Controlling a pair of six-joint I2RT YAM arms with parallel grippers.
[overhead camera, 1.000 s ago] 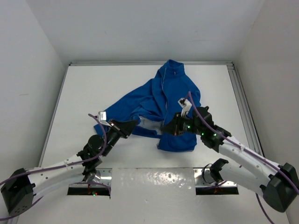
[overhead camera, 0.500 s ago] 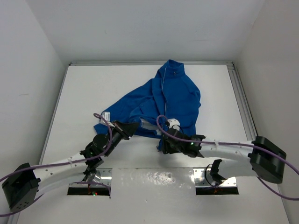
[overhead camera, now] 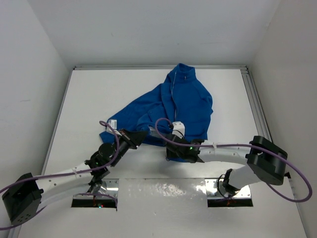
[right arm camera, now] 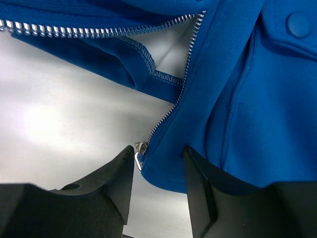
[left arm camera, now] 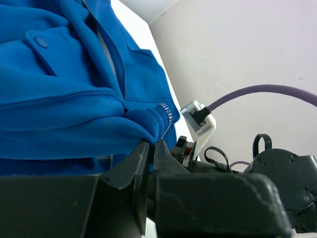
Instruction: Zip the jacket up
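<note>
jacket (overhead camera: 173,106): blue, rumpled, zipper (right arm camera: 169,112) open | left pincer (left arm camera: 152,146): clamped on jacket | right pincer (right arm camera: 159,151): partly open

Both arms pair white link shells with black joint housings. The left arm (overhead camera: 57,179) has a boxy black block left of the silvery base plate (overhead camera: 163,188), and the right arm (overhead camera: 229,149) has a matching block right of that plate. A purple cable (overhead camera: 292,191) runs along each arm. Small green lights glow on the right arm's black wrist, beyond the plate. The left gripper (left arm camera: 152,145) and the right gripper (right arm camera: 159,151) have matte black, wedge-shaped fingers. A white-grey block (left arm camera: 198,119) shows two dark screws.
</note>
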